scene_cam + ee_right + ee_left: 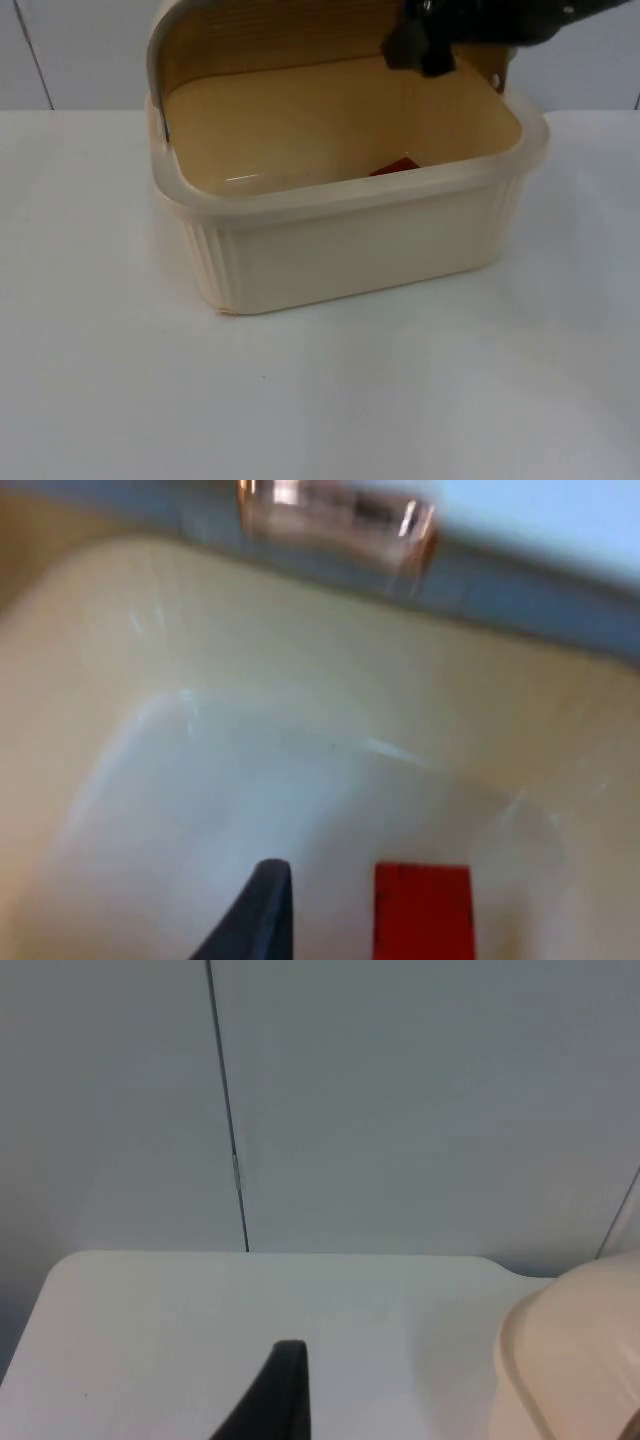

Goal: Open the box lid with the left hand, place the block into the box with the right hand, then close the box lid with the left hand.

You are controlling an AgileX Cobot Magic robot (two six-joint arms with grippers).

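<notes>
White table top (320, 400) runs back to a grey partition wall (80, 50) in the top view. Cream ribbed plastic box (350, 250) sits centre frame, its rounded lid (260, 35) swung up and back at the upper middle, wood-toned inside face showing. Small red rectangular block (395, 167) lies on the box floor, just behind the front rim, right of centre. Right gripper (425, 45) hangs at the upper right over the box's back edge, above the open cavity; holding nothing that I can see, finger spread can't be judged from this angle.

Left wrist view: grey wall panels with a dark vertical seam (228, 1110), white table edge below them, a rounded cream corner of the box (570, 1350) off to the side. One black fingertip (280, 1390) of the left gripper hovers over bare table, well apart from the box, arm waiting; opening can't tell.

Right wrist view: looking down into the cream box interior (250, 780). Red block (422, 910) lies flat on the floor well below the black fingertip (262, 910), not between fingers, apparently not touching.
</notes>
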